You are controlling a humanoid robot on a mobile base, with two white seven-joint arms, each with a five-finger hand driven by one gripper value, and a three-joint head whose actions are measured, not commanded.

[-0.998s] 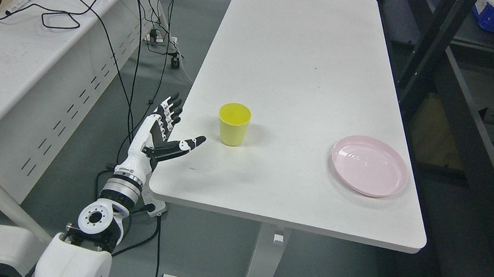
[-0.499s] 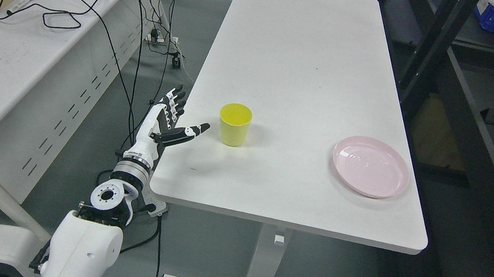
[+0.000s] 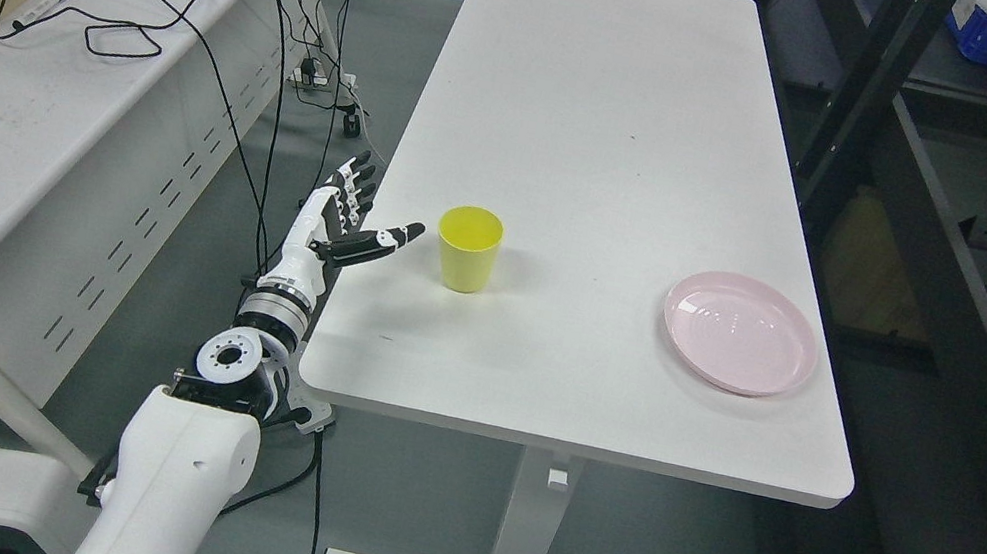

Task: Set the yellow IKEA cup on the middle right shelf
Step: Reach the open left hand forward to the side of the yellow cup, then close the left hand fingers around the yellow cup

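Left hand [image 3: 348,221] is up at the near left edge of the counter [image 3: 603,114], fingers [image 3: 356,184] spread wide and pointing away, thumb [image 3: 378,241] stretched out to the right toward the target, holding nothing. Its white arm comes in from the lower left corner. Right hand does not show at all.

Head view, the only one on offer: the yellow cup [image 3: 467,248] stands upright on the counter, mouth open to the camera, just right of that thumb tip with a sliver of bare counter between them, so no contact. Well off to the right, near the right edge, lies a pink plate [image 3: 739,333], clear of the action. Dark shelving [image 3: 985,252] runs along the right side of the scene, and that's where the cup has to end up.

Now the handling call. It looks like a plain plastic tumbler, empty as far as the open mouth shows, so likely light and stiff rather than fragile, though the smooth, tapering wall could slip upward out of a loose grip. Best bet is a wrap around the middle of the wall, thumb on the near side and fingers on the far side, firm enough not to tip it, and clear of the rim
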